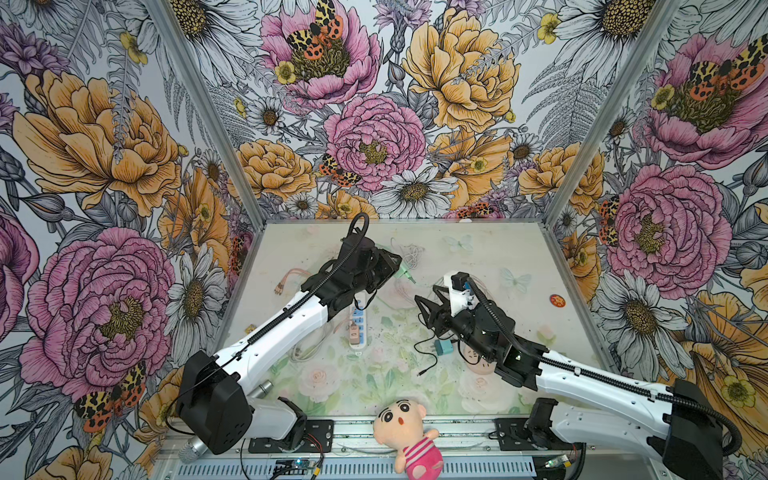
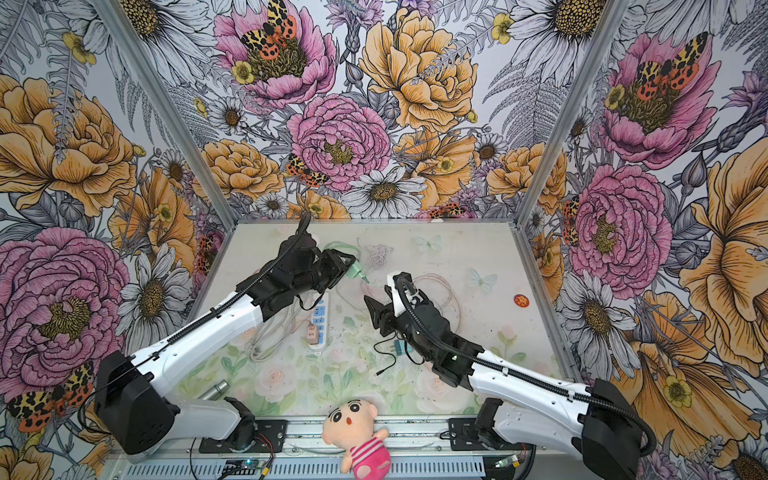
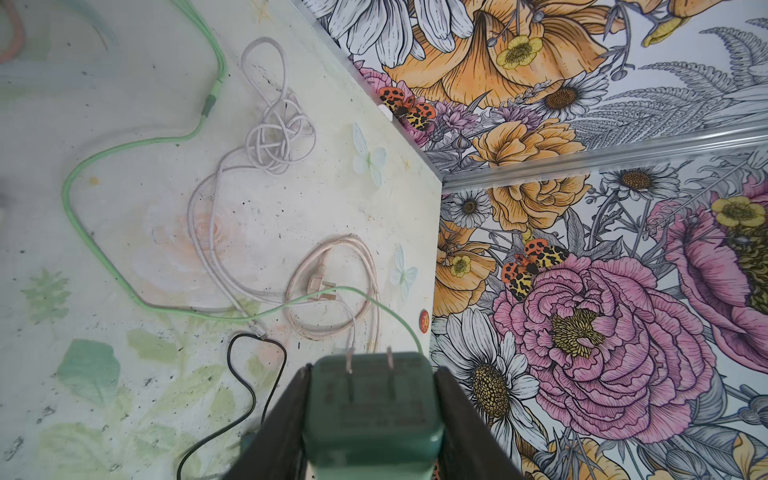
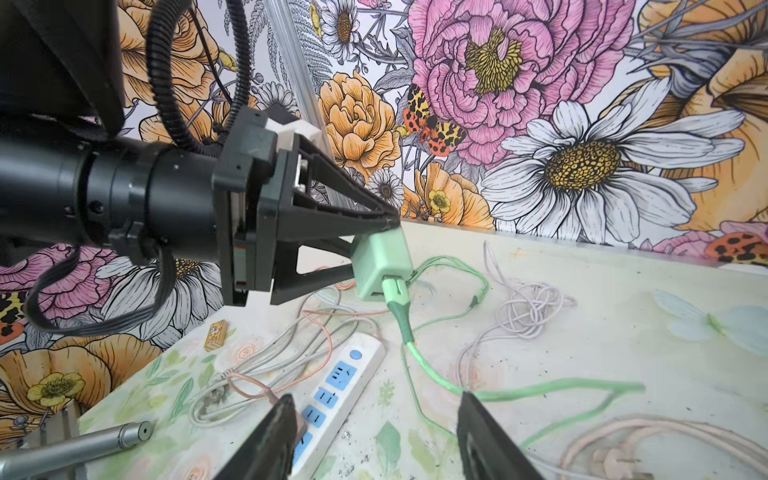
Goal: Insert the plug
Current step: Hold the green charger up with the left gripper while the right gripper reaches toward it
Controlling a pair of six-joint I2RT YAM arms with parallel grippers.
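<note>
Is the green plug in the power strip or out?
Out. The left hand holds the green plug above the table, both prongs bare, apart from the power strip.

Bright, even light is coming from overhead, casting only faint, soft shadows on the surface [image 1: 536, 249]. Nothing is glaring. Up close, the left fingers [image 3: 282, 432] and the green plug [image 3: 372, 411] between them are blurring, and the right fingers [image 4: 270, 440] are smearing too. Beyond the fingertips everything is showing sharp. The wall [image 1: 374, 124] is stretching toward the picture edges.
</note>
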